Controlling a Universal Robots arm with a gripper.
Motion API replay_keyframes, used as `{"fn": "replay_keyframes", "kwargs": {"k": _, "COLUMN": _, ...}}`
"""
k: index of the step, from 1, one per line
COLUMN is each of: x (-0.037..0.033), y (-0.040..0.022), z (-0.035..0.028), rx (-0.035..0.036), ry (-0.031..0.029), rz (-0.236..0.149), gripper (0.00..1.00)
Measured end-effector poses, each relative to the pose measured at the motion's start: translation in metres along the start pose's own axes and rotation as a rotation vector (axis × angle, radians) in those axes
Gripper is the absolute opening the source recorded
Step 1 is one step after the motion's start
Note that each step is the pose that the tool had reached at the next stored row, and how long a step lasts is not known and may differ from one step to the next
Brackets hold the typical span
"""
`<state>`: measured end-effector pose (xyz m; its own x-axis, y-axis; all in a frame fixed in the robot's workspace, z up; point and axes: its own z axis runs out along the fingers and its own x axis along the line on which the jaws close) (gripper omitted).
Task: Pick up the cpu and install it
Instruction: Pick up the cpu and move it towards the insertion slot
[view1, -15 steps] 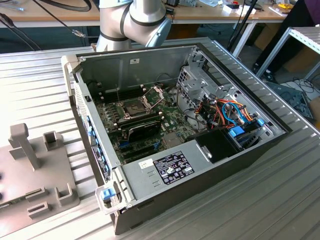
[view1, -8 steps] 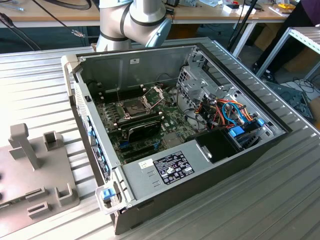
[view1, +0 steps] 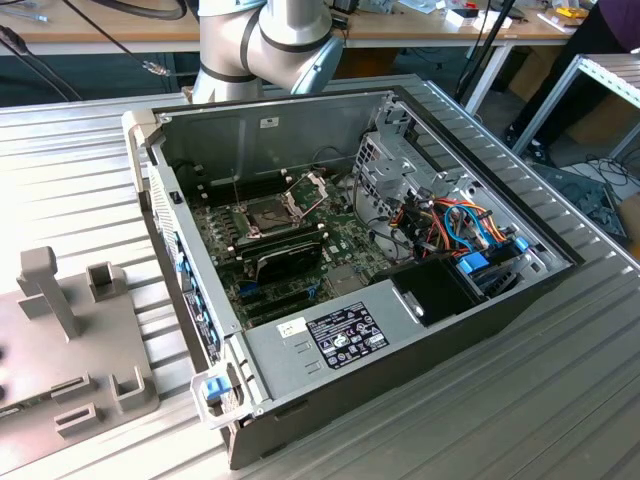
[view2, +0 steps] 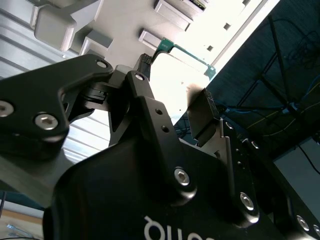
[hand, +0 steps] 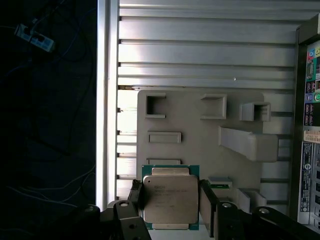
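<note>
The cpu (hand: 169, 192), a small square chip with a silvery-grey top and a green rim, sits between my gripper's (hand: 171, 201) two black fingers (hand: 136, 196), which are shut on its opposite edges. It hangs well above the grey fixture plate (hand: 200, 135). In the second wrist view the cpu's green edge (view2: 186, 54) shows between the fingertips of the gripper (view2: 175, 80). In the exterior view the green motherboard (view1: 222, 250) lies inside the open computer case (view1: 300, 340), and its dark square socket (view1: 268, 215) has its metal frame (view1: 308, 185) hinged up.
The grey fixture plate (view1: 60, 340) with raised blocks and slots lies on the ribbed metal table at the exterior view's left of the case. A black oblong module (view1: 285, 258), a power supply (view1: 340, 335), a drive cage (view1: 385, 170) and coloured cables (view1: 470, 230) crowd the case.
</note>
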<state>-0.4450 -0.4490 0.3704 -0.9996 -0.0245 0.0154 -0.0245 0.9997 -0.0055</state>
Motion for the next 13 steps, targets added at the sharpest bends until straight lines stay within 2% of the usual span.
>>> {"fn": "replay_keyframes", "kwargs": {"k": 7, "x": -0.0003, "y": 0.0000, "z": 0.0000, "rx": 0.0000, "ry": -0.0001, "rz": 0.000, "gripper": 0.55}}
{"fn": "replay_keyframes", "kwargs": {"k": 13, "x": -0.0057, "y": -0.0002, "z": -0.0002, "rx": 0.0000, "ry": 0.0001, "rz": 0.000, "gripper": 0.55}}
